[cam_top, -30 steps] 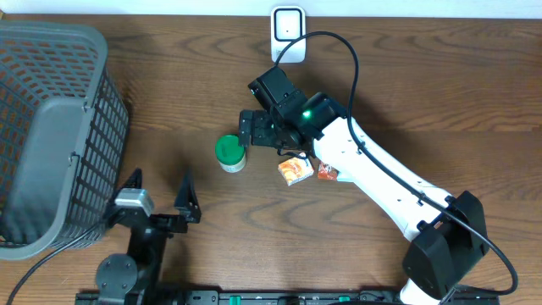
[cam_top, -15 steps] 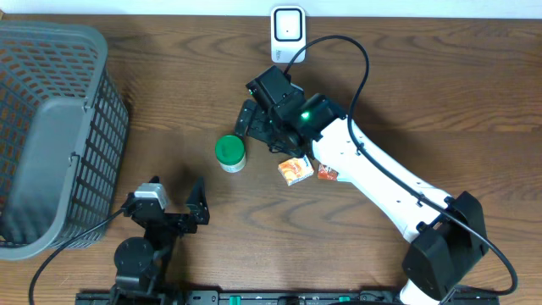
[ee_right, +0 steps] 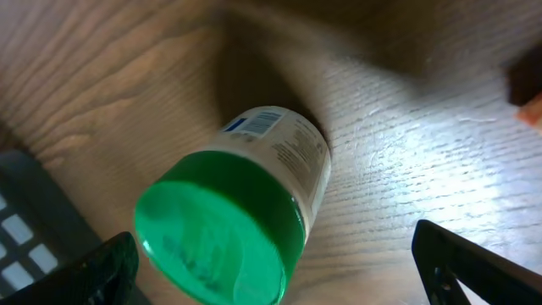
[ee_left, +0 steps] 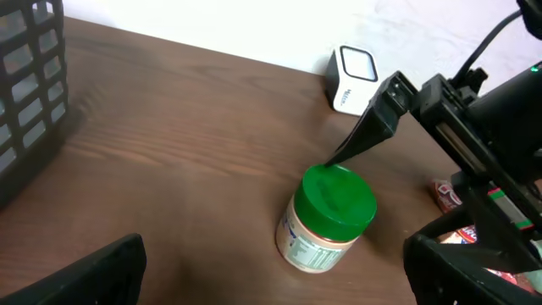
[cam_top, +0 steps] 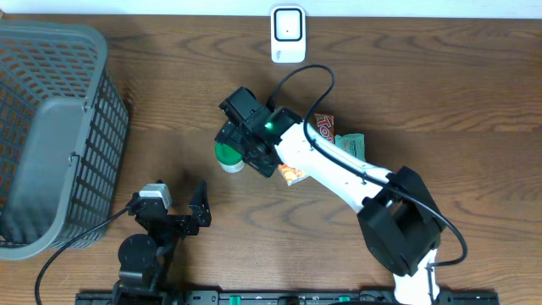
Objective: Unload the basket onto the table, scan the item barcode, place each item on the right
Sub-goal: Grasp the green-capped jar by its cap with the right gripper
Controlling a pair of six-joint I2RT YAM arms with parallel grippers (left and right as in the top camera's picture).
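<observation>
The item is a small jar (cam_top: 223,155) with a green lid and a printed label, upright on the wooden table. My right gripper (cam_top: 240,142) hovers just over it and is open. In the right wrist view the jar (ee_right: 254,195) fills the space between the wide jaws of the right gripper (ee_right: 279,284), lid towards the camera. The white barcode scanner (cam_top: 288,35) stands at the table's far edge. My left gripper (cam_top: 178,202) is open and empty near the front edge, and its view shows the jar (ee_left: 326,220) ahead and the scanner (ee_left: 351,68) beyond.
A large grey plastic basket (cam_top: 51,127) fills the left side. Small snack packets lie right of the jar, one orange (cam_top: 292,174), one red (cam_top: 324,127) and one green (cam_top: 350,143). The right arm's cable loops above them.
My right arm has swung left and come down over the jar, uncovering packets behind it. The left arm has come down with hardly any sideways movement.
</observation>
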